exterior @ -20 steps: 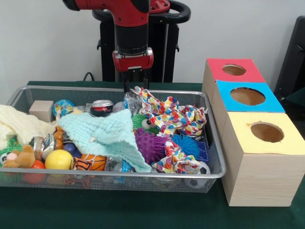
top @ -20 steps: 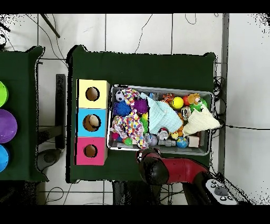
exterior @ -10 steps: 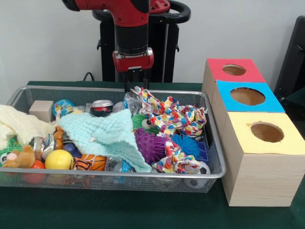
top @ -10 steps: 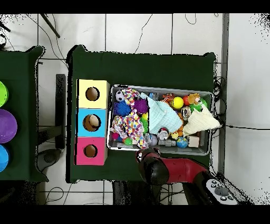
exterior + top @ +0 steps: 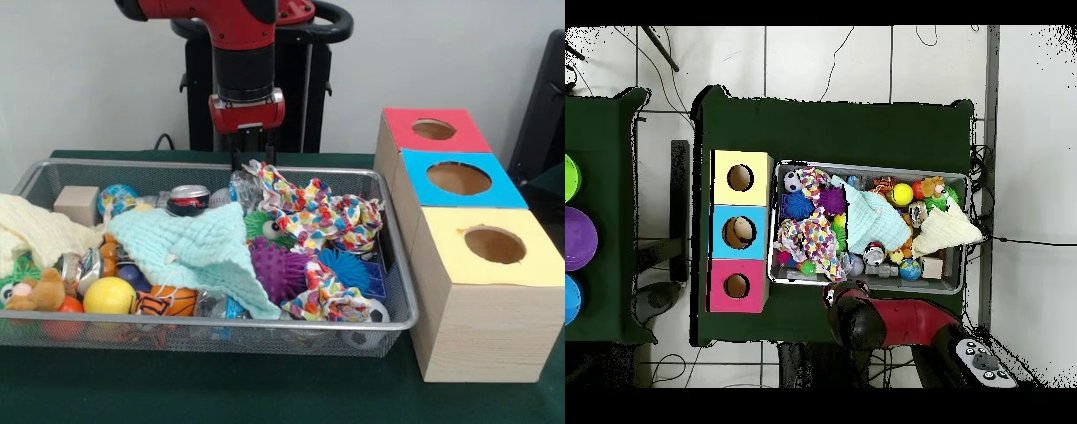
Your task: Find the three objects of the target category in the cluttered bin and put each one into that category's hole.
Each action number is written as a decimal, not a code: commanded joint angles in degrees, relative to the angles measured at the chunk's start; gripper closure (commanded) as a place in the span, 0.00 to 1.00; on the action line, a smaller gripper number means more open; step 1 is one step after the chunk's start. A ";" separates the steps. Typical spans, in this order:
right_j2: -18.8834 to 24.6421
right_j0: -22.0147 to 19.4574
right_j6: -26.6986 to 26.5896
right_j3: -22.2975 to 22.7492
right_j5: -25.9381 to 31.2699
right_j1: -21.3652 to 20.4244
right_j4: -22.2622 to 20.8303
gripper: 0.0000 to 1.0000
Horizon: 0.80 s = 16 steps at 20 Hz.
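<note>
Bin [image 5: 399, 320] contents unchanged, gripper [image 5: 252, 162] still at far rim

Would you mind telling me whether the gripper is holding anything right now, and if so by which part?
It cannot be told. The gripper hangs at the bin's far rim beside the patterned cloth, its tips hidden there.

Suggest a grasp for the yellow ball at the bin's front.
Probably take the yellow ball from straight above, hand across its widest part. Its top is bare; the basketball crowds one side and the bin wall blocks the front.
</note>
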 commanded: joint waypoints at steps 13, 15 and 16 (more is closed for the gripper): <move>5.28 -0.79 4.08 -15.05 -8.70 14.44 -2.60 1.00; 5.14 -0.50 4.20 -14.35 -7.39 13.20 -2.04 1.00; 4.93 -0.17 4.37 -13.77 -6.53 12.14 -1.64 1.00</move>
